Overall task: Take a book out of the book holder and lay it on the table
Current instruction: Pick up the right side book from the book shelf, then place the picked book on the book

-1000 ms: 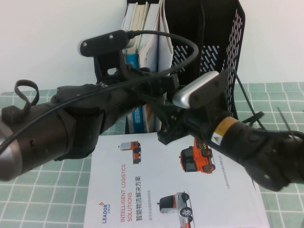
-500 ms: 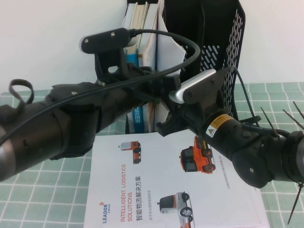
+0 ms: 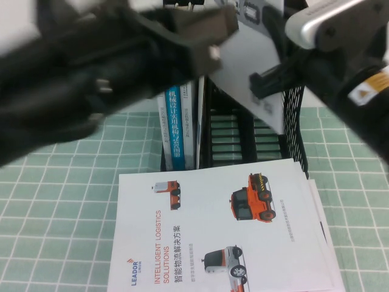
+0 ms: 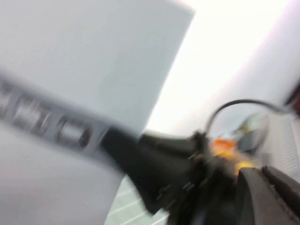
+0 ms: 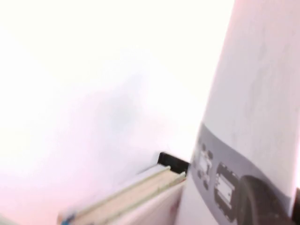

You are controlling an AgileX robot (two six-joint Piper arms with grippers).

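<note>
L gripper [image 3: 209,45] clear of the book, book lifted above the book holder [image 3: 234,137]; R gripper [image 3: 267,82] closed on its right edge; LEADOR brochure [image 3: 219,231] flat on table [image 3: 55,201].

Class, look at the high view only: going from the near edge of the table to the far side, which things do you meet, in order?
LEADOR brochure lying flat on the table → book holder → lifted book, with the right gripper on it.
</note>
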